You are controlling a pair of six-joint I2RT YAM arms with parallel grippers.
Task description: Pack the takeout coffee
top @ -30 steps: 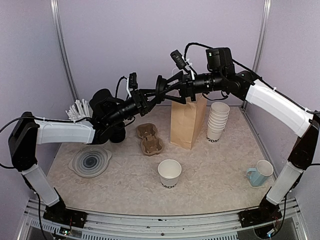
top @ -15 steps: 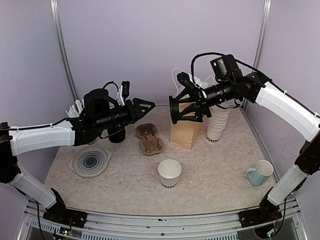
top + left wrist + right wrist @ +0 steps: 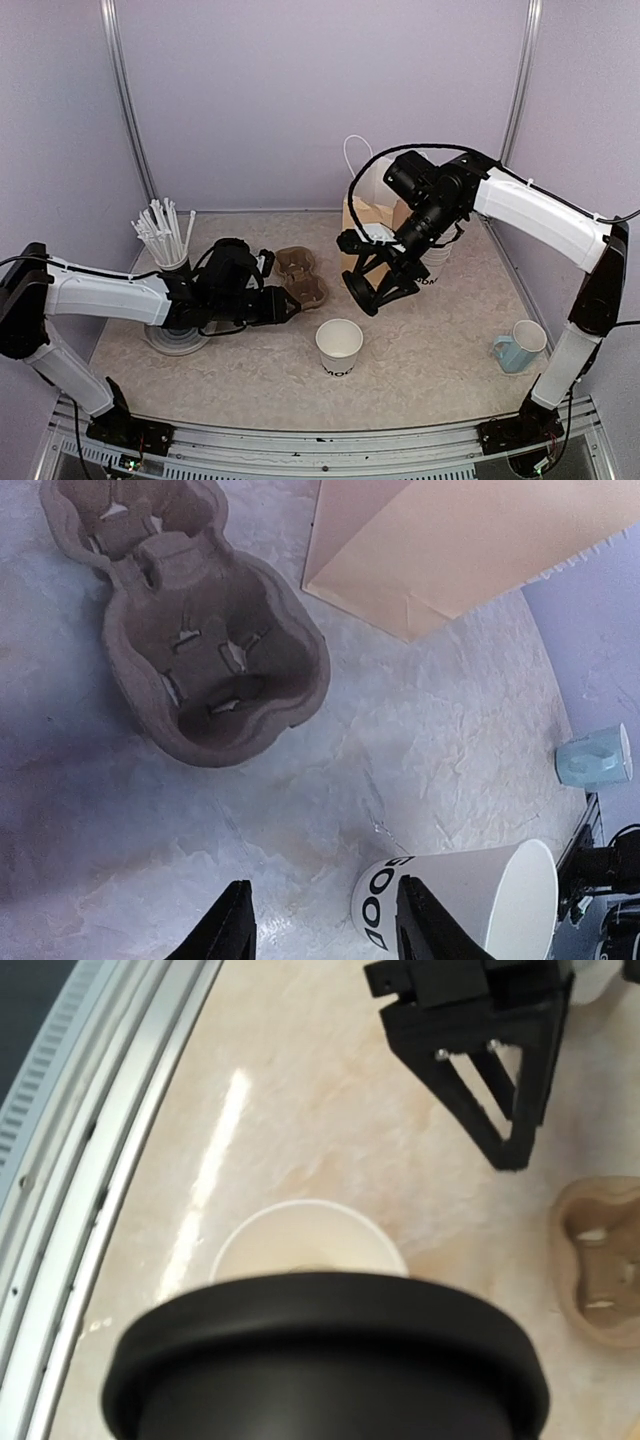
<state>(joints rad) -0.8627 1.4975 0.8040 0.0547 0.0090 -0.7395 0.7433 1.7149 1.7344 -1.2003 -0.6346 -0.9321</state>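
Top external: lidless paper cup (image 3: 340, 345) stands upright on the counter (image 3: 440, 320), front centre; we see no lidded coffee. Left fingers (image 3: 228, 930) are part-open and empty, low beside cup and pulp carrier (image 3: 220, 670). Right fingers (image 3: 368, 298) are spread wide near the cup, with a black lid-like disc (image 3: 320, 1350) gripped between them. We judge this the lidding step; the next move calls for centring over the rim.

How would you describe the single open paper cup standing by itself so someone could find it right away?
Start at the brown paper bag against the back wall and come straight toward the near edge, past the cardboard cup carrier. There a lone white paper cup stands upright. Unlike the light blue mug at the right, it has no handle, has no lid, and shows black lettering near its base.
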